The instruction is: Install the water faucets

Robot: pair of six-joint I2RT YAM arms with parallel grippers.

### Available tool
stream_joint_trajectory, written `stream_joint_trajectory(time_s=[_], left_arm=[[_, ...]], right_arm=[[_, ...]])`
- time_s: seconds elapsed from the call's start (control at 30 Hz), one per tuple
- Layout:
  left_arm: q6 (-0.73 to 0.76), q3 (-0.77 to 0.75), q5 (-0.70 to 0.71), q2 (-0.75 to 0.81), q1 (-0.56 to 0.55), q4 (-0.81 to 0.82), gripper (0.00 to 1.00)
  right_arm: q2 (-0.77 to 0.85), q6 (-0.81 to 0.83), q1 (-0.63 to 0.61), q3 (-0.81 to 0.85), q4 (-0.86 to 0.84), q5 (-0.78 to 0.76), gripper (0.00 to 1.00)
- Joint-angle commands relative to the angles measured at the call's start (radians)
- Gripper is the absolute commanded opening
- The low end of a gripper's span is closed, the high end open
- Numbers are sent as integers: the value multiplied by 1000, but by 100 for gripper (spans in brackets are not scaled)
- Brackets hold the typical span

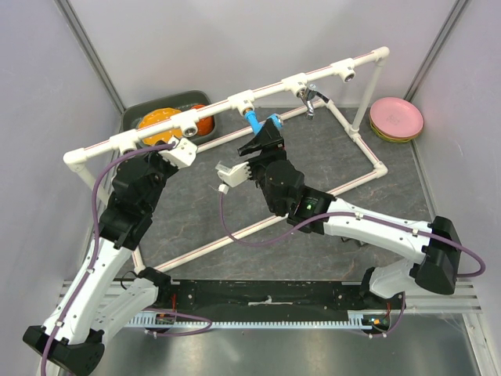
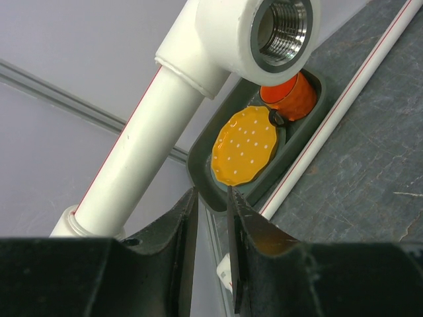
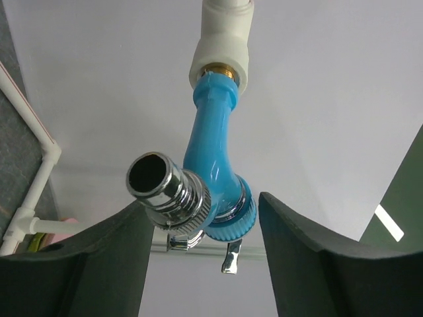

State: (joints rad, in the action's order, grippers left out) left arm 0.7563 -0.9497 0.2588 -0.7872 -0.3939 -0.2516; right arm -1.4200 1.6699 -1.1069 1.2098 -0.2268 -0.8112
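Right gripper [image 3: 203, 203] is on the blue faucet [image 3: 210, 142]. Its fingers [image 3: 79, 264] sit either side of the knob end, spread, with a thin gap on each side. So it's straddling, not clamped, as far as I can see.

The faucet is seated in a tee socket [image 3: 221, 53] mid-way along the top rail [image 1: 268, 91]. The brass thread is mostly buried, with a sliver showing. Its long axis runs out of the socket and down, almost straight at the right wrist, so the hand is lined up on axis.

My read is close, then twist about that axis.

The chrome faucet [image 1: 311, 99] hangs from the next tee to the right and looks installed.

Left gripper [image 2: 211, 193] sits under an empty tee [image 2: 281, 30] one socket to the left. Its fingers are nearly together with nothing between them. The right arm is clearly the nearer one.
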Motion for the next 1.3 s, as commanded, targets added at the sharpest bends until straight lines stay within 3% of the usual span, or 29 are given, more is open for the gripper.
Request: stream_joint_trajectory(time_s=[0.0, 0.03, 0.13, 0.33, 0.5, 0.77, 0.8, 0.83, 1.0, 1.1, 1.27], left_arm=[[-26, 3, -3, 12, 7, 20, 31], [-26, 5, -3, 11, 7, 21, 31], [-25, 3, -1, 13, 7, 20, 31], [-26, 5, 0, 13, 7, 18, 31], [-25, 5, 0, 14, 7, 20, 31], [-25, 6, -4, 14, 7, 18, 31], [-25, 6, -4, 17, 6, 20, 31], [-23, 6, -4, 16, 7, 20, 31], [-23, 8, -3, 14, 7, 20, 31], [-23, 8, -3, 13, 7, 20, 31], [-23, 8, -1, 11, 9, 20, 31]], right_arm=[[-14, 34, 18, 50, -69, -20, 65], [-17, 33, 19, 50, -69, -20, 60], [-25, 31, 22, 50, -75, -17, 34], [-51, -31, 30, 79, -49, -17, 8], [-69, -165, 32, 118, 1, -16, 0], [-48, -341, 32, 131, 103, 0, 0], [-39, -329, 30, 107, 95, -6, 1], [-30, -314, 27, 90, 81, -12, 18], [24, -291, 9, 34, 63, -40, 56], [56, -285, -5, 24, 70, -51, 71], [88, -294, -33, 16, 124, -94, 86]])
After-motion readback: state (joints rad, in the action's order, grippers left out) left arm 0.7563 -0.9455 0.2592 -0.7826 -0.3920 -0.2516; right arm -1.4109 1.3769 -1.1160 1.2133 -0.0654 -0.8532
